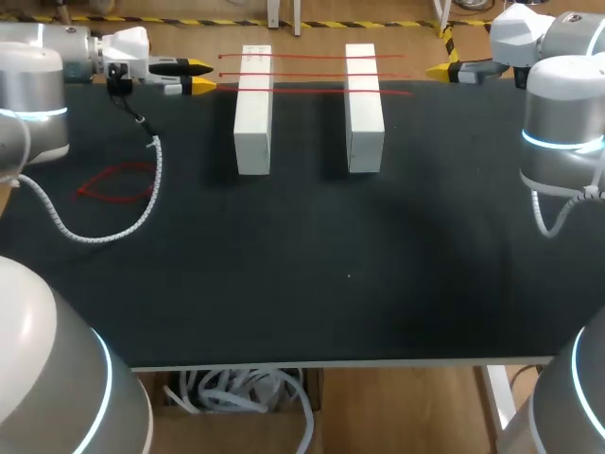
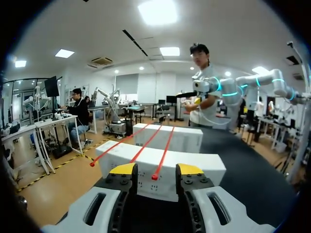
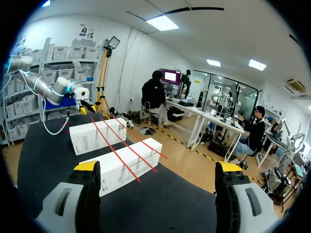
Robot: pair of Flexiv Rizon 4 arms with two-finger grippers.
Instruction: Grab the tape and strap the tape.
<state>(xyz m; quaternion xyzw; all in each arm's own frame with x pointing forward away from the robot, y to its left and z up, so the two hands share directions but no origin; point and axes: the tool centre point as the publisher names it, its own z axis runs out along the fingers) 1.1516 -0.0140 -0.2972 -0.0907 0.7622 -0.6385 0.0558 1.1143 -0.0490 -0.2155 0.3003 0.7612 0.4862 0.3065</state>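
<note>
Red tape (image 1: 312, 74) located: three strands side by side across two white blocks (image 1: 253, 109) at the far side of the table (image 1: 331, 265), ends overhanging. Found another red loop (image 1: 118, 184) flat on the table by the left arm's cable. Noted left gripper (image 1: 200, 76) just beside the nearer block, fingers released, narrowly parted, holding nothing. Noted right gripper (image 1: 440, 69) beyond the other block, fingers spread wide, empty

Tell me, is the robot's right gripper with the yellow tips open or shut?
Open. The right gripper has its yellow-tipped fingers standing wide apart in the right wrist view, with nothing held between them.
</note>
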